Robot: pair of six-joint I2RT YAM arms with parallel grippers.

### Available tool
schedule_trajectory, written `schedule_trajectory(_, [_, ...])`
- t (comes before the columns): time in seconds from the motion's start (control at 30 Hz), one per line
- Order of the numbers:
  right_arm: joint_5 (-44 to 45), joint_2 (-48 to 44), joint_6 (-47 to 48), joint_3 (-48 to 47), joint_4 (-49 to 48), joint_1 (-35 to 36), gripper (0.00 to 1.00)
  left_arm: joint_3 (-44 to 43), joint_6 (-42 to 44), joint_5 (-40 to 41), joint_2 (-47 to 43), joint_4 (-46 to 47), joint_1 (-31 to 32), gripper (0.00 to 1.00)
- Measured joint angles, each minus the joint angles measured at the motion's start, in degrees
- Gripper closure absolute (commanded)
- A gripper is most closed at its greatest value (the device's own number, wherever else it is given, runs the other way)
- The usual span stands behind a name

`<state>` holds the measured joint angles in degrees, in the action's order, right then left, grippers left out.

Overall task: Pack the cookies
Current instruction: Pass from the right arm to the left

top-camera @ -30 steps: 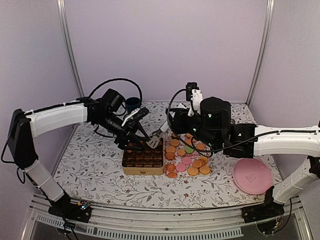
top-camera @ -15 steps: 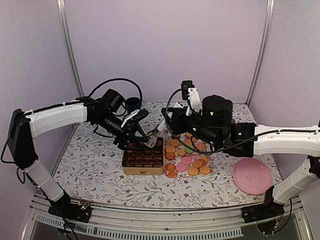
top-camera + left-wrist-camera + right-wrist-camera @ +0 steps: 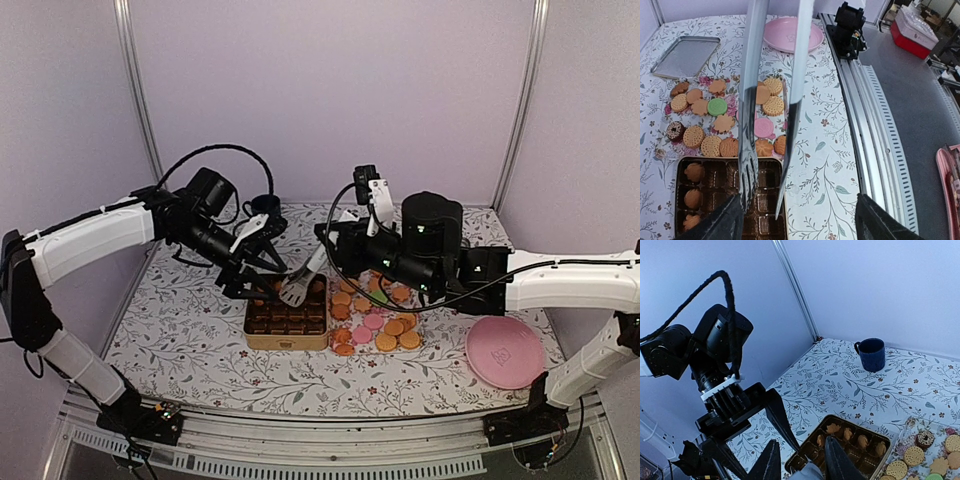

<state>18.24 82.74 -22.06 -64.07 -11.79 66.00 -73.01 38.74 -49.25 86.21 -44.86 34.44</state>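
The cookies lie in a loose pile right of a gold box with a brown compartment insert. In the left wrist view the cookies are mostly golden, with one green and two pink, and the box holds three in its left column. My right gripper is shut on metal tongs, whose tips hang empty over the box's far side. The tongs reach down between the fingers of my left gripper, which stands open and touches nothing. The right gripper points nearly level.
A pink plate lies at the front right. A dark blue mug stands at the back behind the left arm. A flat metal lid lies beyond the cookie pile. The table's front rail runs along the near edge.
The left arm has swung back and to the left, its gripper still over the box's far left corner. The right arm has pushed the tongs further left over the box.
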Motion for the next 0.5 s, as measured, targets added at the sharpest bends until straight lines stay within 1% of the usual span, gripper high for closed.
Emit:
schedule_trajectory(0.2, [-1.1, 0.9, 0.0, -0.3, -0.2, 0.0, 0.7, 0.3, 0.0, 0.9, 1.9, 0.4, 0.0, 0.36])
schedule_trajectory(0.4, [-1.3, 1.0, 0.0, -0.4, -0.3, 0.0, 0.7, 1.1, -0.4, 1.1, 2.0, 0.9, 0.0, 0.5])
schedule_trajectory(0.5, [-1.3, 1.0, 0.0, -0.5, -0.3, 0.0, 0.7, 1.5, -0.4, 1.2, 2.0, 1.0, 0.0, 0.54])
